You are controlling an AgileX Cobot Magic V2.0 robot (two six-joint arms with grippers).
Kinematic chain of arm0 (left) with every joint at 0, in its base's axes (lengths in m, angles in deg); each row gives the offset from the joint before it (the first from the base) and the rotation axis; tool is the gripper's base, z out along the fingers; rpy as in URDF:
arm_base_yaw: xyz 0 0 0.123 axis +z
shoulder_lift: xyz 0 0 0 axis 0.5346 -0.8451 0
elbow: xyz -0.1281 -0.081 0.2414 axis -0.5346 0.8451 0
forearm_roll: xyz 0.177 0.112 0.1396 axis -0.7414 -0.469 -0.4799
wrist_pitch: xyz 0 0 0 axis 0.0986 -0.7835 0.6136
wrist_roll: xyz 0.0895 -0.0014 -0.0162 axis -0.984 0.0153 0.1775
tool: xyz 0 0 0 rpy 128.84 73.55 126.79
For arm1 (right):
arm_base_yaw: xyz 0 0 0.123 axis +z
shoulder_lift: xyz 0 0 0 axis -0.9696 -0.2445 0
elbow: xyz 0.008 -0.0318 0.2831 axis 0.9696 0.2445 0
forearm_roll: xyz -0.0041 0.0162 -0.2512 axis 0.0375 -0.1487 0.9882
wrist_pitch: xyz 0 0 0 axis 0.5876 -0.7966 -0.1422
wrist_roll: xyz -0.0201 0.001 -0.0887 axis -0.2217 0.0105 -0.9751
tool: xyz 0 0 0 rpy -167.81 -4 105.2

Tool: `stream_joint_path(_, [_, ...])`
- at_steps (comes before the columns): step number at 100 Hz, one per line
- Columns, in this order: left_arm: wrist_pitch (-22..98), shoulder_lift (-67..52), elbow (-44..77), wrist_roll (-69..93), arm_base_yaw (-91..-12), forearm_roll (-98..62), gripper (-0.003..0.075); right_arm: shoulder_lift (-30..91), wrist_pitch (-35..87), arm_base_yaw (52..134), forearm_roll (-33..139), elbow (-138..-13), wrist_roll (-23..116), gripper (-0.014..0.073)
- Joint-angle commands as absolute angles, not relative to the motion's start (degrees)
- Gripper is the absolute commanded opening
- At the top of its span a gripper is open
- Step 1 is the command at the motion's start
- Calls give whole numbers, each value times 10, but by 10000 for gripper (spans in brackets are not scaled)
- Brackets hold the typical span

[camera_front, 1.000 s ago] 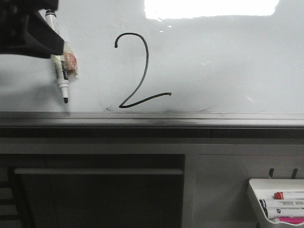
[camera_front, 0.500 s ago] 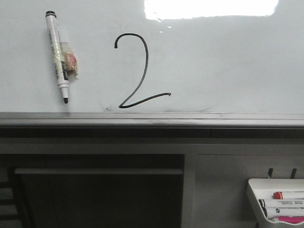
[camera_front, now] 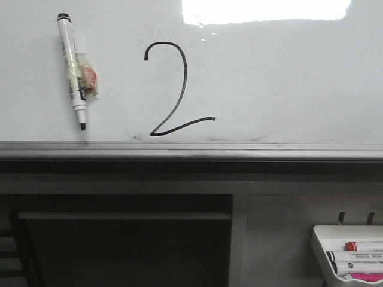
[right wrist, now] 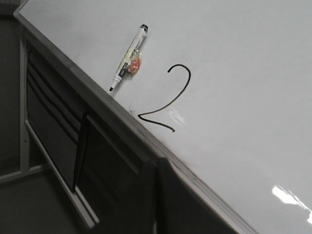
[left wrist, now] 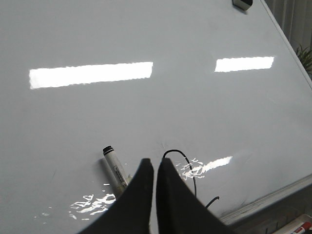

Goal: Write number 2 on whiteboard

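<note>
A black hand-drawn number 2 (camera_front: 175,89) stands on the whiteboard (camera_front: 275,78), above its grey ledge (camera_front: 191,149). A white marker pen (camera_front: 72,70) with a black tip sticks to the board left of the numeral, tip down, with a small red and yellow piece beside it. In the left wrist view my left gripper (left wrist: 154,163) is shut and empty, back from the board, with the marker (left wrist: 115,170) and the 2 (left wrist: 190,175) beyond its tips. In the right wrist view my right gripper (right wrist: 155,163) is shut and empty, low by the ledge, away from the 2 (right wrist: 168,100) and marker (right wrist: 127,57). Neither gripper shows in the front view.
A small white tray (camera_front: 348,254) with a red-capped and other markers hangs at the lower right under the board. Dark cabinet panels (camera_front: 125,239) lie below the ledge. Bright glare (camera_front: 266,11) covers the board's top.
My left gripper, which was at the marker on the board's upper left a second ago, has let go and left the front view. The marker stays on the board. The 2 is unchanged.
</note>
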State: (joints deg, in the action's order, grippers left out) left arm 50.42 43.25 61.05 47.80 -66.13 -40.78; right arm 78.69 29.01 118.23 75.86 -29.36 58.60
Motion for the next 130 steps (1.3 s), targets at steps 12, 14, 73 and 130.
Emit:
stream_joint_path(12, [544, 427, 595, 479, -666, -408, -19, 782, 244, 1180, 766, -289, 587, -60])
stream_joint_path(14, [544, 427, 595, 479, -666, -408, -19, 782, 244, 1180, 766, -288, 587, -60])
stream_joint_path(73, [497, 448, 641, 479, -409, -437, -19, 782, 245, 1180, 766, -283, 587, -60])
stream_joint_path(130, [353, 520, 756, 480, -336, -436, -19, 782, 246, 1180, 766, -283, 587, -60])
